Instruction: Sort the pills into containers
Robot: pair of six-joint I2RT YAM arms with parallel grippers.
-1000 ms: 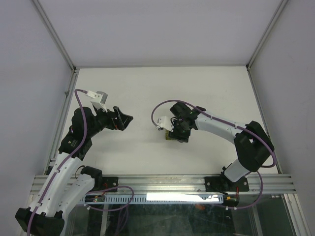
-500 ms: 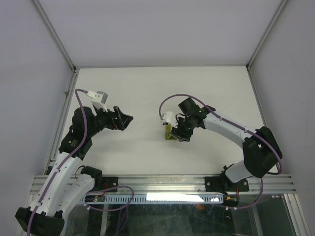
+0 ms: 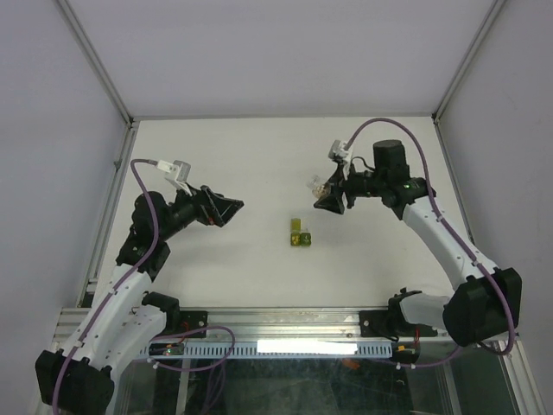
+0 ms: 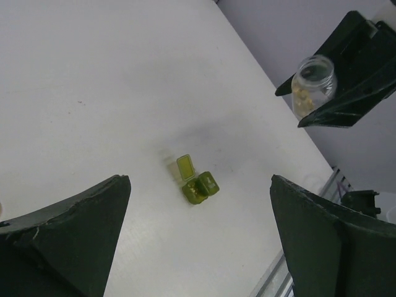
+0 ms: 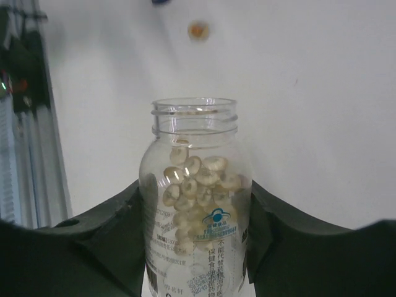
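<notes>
Uncapped bottle (image 5: 195, 204) of pills (image 5: 197, 176) clamped in right gripper (image 3: 328, 197); left gripper (image 3: 226, 210) gapes wide, empty; green box (image 4: 197, 180) lies open on table (image 3: 251, 156).

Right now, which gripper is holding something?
The right gripper, clamped on the uncapped pill bottle; the left gripper hangs open and empty.

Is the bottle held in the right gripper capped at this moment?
No, the right wrist view shows the bottle with its threaded neck open and no cap on it, the pills visible inside.
</notes>
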